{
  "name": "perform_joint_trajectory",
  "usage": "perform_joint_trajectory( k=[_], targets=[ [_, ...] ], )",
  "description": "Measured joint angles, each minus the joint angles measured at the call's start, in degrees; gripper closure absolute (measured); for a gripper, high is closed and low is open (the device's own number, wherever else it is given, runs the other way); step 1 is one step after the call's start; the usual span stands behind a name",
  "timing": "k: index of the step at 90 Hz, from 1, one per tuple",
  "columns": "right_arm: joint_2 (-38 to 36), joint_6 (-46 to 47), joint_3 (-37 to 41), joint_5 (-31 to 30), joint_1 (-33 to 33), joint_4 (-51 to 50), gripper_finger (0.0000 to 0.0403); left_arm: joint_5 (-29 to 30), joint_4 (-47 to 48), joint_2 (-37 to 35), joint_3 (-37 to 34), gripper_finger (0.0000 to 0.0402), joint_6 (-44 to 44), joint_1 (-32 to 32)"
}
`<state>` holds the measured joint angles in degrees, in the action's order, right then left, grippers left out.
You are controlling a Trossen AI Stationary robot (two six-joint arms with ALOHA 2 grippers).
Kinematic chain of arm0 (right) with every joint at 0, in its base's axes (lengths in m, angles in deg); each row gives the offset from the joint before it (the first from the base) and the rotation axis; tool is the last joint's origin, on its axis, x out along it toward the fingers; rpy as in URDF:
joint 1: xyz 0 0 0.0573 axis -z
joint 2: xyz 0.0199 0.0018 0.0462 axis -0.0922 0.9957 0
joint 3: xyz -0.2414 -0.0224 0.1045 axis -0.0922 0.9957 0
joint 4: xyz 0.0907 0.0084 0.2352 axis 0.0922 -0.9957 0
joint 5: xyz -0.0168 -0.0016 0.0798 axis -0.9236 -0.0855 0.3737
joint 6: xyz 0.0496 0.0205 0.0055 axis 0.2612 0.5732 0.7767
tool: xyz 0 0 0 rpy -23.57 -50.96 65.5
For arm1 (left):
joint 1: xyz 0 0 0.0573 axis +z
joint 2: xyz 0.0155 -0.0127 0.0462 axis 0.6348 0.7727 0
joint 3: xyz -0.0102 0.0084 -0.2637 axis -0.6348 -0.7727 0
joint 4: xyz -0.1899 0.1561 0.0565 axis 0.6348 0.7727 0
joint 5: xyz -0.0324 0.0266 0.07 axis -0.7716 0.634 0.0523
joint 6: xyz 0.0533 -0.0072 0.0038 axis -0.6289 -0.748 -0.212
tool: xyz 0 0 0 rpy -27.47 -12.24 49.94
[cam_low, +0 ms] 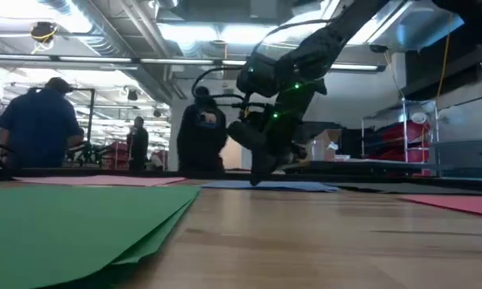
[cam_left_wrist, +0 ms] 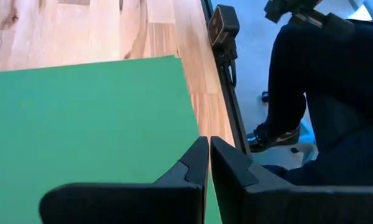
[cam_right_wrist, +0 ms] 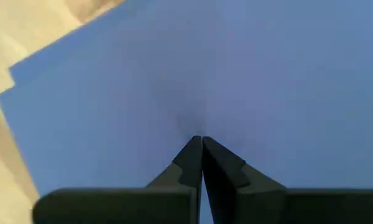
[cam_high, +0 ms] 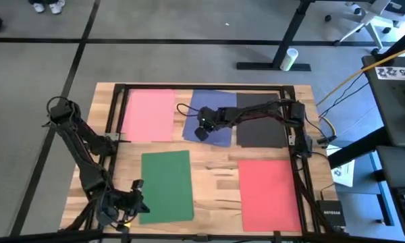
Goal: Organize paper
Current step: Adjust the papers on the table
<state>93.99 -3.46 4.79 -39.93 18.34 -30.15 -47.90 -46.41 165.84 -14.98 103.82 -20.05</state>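
Five patches of paper lie flat on the wooden table: pink [cam_high: 148, 115], blue [cam_high: 219, 111] and black [cam_high: 260, 125] along the far side, green [cam_high: 167, 185] and red [cam_high: 270, 196] nearer. My right gripper [cam_high: 202, 131] reaches in from the right and stands shut, tips down, on the blue paper [cam_right_wrist: 174, 74]. My left gripper [cam_high: 136, 198] is shut at the green paper's [cam_left_wrist: 87, 118] left side, close to the near edge. In the low view the green paper [cam_low: 72, 225] shows more than one layer. My right gripper sets its shut fingertips [cam_right_wrist: 202, 146] on the blue paper's near-left part [cam_right_wrist: 196, 124], slanting down from the table's right. The paper lies flat on the table beneath them [cam_low: 265, 186]. My left gripper is over the green paper's edge [cam_left_wrist: 196, 134]; I cannot tell whether it touches.
A black frame rail [cam_high: 111, 111] runs along the table's left, far and right sides. A camera [cam_left_wrist: 224, 25] is mounted at the near edge, and a person's leg [cam_left_wrist: 311, 93] stands just beyond it. Bare wood [cam_high: 216, 172] lies between the green and red paper.
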Motion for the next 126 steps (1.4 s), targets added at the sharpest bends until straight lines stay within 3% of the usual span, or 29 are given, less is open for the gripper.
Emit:
perform_joint_trajectory(
  k=[38,52,59,94,126],
  targets=[
    [0.02,-3.21,0.00,5.30,-0.79,0.59,0.0403,0.00,0.01,0.02,-0.02,0.0402,-0.10,0.00],
    [-0.02,-6.77,-0.83,-3.49,-3.57,4.54,0.0403,0.00,0.02,0.02,-0.02,0.0402,-0.06,0.00],
    [-0.13,-7.68,-1.91,-4.82,-4.39,8.67,0.0403,0.00,0.02,0.02,-0.02,0.0402,-0.15,0.00],
    [7.64,-6.72,-5.77,4.13,-4.21,11.62,0.0403,0.00,0.09,0.02,-0.04,0.0402,-0.48,0.00],
    [8.09,-7.86,-5.81,9.99,-6.00,10.41,0.0403,-0.02,0.40,0.02,-0.04,0.0402,-1.02,0.00]
  ],
)
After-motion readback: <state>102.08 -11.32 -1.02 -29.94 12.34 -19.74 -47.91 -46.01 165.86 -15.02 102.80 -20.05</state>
